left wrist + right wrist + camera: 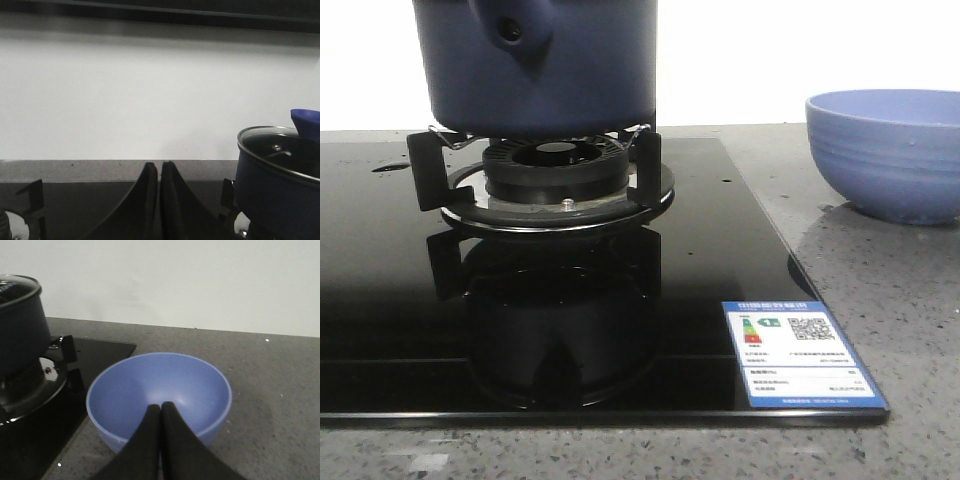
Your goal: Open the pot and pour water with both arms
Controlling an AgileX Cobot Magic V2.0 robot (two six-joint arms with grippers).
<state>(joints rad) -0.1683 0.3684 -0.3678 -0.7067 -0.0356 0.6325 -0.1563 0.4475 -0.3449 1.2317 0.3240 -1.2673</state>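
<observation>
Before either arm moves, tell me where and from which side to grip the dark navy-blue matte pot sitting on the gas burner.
Grip the dark navy-blue pot by its tapered hollow stub, which juts from the side wall toward the front camera, so come from the front, jaws closing across it. The wide round body looks too broad to clamp. A glass lid still sits on top, so stay below the rim.

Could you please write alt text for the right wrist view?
The right gripper, fingers closed together and empty, hovers in front of an empty periwinkle bowl on a grey counter. The lidded dark pot sits on a burner beside it.
</observation>
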